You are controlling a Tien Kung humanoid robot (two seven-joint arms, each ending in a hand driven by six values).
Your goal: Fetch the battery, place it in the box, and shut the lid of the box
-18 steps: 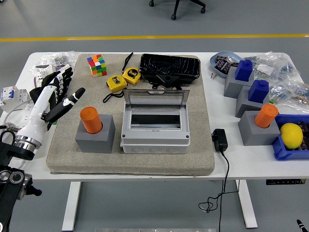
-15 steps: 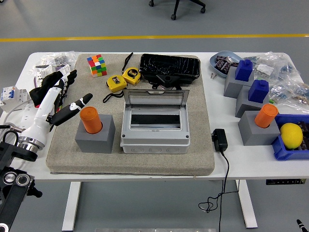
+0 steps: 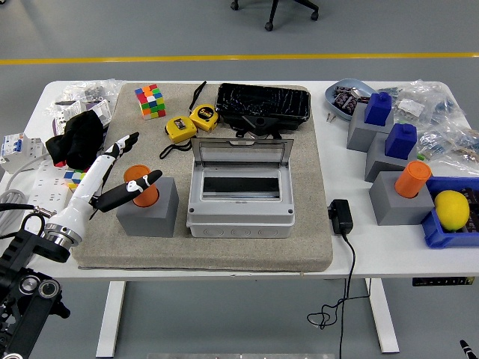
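Reaching fwd: L hand [image 3: 123, 176] now at orange battery [image 3: 138, 185].

Robotics lab, white table [image 3: 389, 250], grey floor with yellow line [image 3: 239, 57]

A Rubik's cube [image 3: 151, 101] sits at the mat's [image 3: 314, 224] far left corner. Two yellow tape measures [image 3: 191, 123] lie just right of it, beside a black tray [image 3: 263, 103]. A black adapter [image 3: 340, 217] with its cord lies on the table right of the mat. Farther right, a lemon [image 3: 452, 209] rests in a blue bin [image 3: 440, 232], and a blue bowl [image 3: 343, 93] sits near plastic bags [image 3: 440, 120].
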